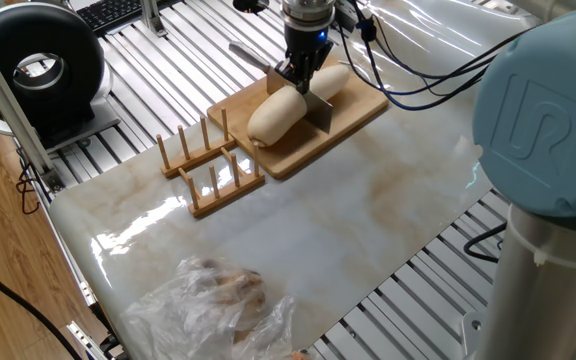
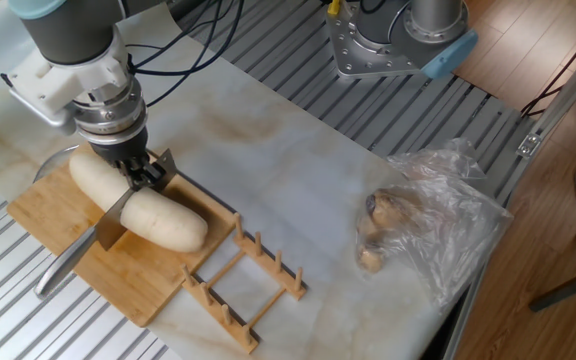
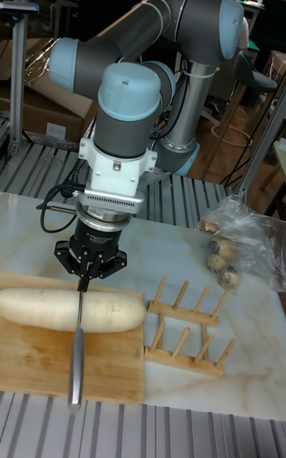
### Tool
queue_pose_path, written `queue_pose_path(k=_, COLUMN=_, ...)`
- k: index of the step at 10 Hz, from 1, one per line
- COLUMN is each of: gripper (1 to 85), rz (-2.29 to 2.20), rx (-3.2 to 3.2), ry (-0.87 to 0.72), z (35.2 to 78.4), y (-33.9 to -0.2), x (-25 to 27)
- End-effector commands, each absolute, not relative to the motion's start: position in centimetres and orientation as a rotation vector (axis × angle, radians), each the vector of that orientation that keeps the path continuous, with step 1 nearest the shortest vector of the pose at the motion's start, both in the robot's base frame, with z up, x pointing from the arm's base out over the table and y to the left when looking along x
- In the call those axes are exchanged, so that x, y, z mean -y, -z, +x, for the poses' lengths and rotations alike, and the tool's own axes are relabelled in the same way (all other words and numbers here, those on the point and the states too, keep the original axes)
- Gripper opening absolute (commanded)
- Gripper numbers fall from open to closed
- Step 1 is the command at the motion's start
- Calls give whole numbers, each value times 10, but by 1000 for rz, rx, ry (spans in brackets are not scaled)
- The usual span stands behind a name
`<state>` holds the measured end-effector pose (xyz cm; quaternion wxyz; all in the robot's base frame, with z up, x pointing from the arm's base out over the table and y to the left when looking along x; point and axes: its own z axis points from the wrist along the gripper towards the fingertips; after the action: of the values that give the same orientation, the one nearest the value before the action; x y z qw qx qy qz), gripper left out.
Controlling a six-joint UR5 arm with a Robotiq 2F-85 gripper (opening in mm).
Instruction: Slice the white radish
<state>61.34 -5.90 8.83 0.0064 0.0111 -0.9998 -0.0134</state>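
Observation:
The white radish (image 1: pixel 278 110) (image 2: pixel 153 220) (image 3: pixel 48 308) lies lengthwise on the wooden board (image 1: pixel 353 108) (image 2: pixel 48 215) (image 3: pixel 36 359). My gripper (image 1: pixel 299 76) (image 2: pixel 140 177) (image 3: pixel 83 279) stands over the root's middle, shut on a knife (image 1: pixel 317 108) (image 2: pixel 111 222) (image 3: pixel 76 355). The blade is set down into the radish across its length. Its grey handle sticks out past the board's edge. The root's far half shows beyond the blade in both fixed views.
A wooden peg rack (image 1: pixel 211 165) (image 2: pixel 243 290) (image 3: pixel 187 331) stands beside the board. A clear plastic bag (image 1: pixel 218 300) (image 2: pixel 423 215) (image 3: pixel 238 247) with brownish contents lies on the marble top. A black round device (image 1: pixel 33 65) sits off the table's corner.

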Motion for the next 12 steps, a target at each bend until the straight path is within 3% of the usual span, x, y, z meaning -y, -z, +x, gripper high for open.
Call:
queue_pose_path(k=1, gripper=13, rz=25, rx=3133, ry=59, z=614, y=-88, x=58)
queue_pose_path(k=6, gripper=13, rz=23, rx=3133, ry=66, z=616, y=-89, x=58)
queue_pose_path(k=12, gripper=83, rz=74, rx=3149, ry=59, z=632, y=-92, x=62)
